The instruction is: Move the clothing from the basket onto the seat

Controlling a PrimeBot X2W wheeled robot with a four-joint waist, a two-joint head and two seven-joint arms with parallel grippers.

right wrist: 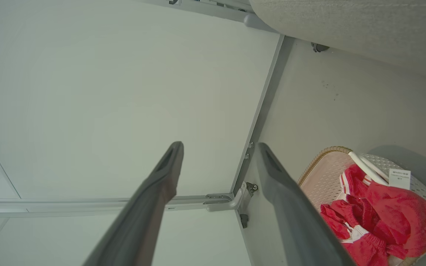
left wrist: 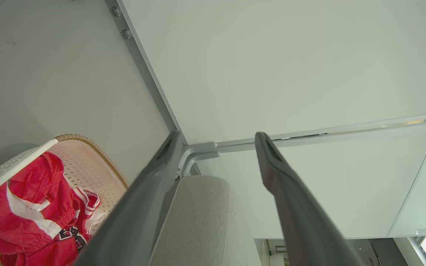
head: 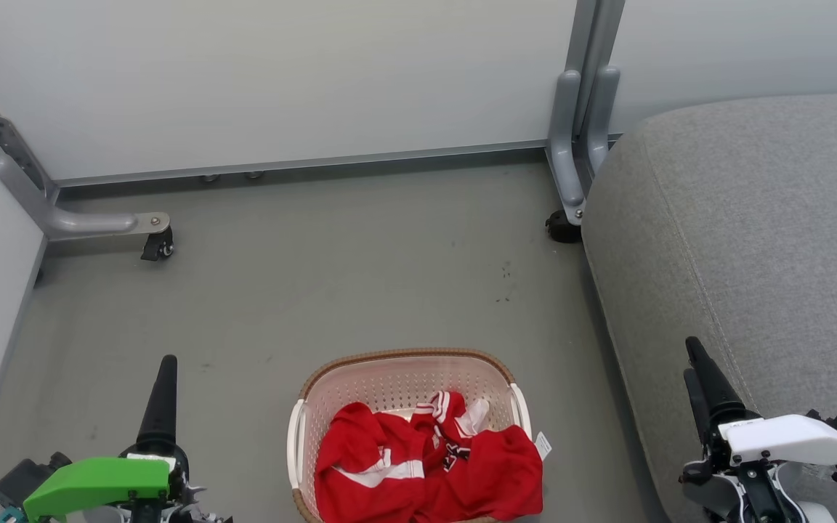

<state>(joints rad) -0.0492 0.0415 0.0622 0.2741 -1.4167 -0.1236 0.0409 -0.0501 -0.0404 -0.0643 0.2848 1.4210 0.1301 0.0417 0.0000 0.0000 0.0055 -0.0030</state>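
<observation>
Fingers of the left gripper stood well apart with nothing between them, and those of the right gripper were spread just as wide and equally empty. Both hung low at either side of the basket, neither touching it, the right one above the near edge of the seat. All the clothing lay heaped in the basket on the floor, crumpled toward the near side, with one red edge draped over the rim by the white tag. It looked light, limp and not at all fragile, so it would likely sag and trail once lifted. The best hold seemed to be a deep pinch on the raised, bunched fold near the middle of the heap, clear of the rim. The two garments looked tangled and might come up together, and so light a basket might shift with them.
</observation>
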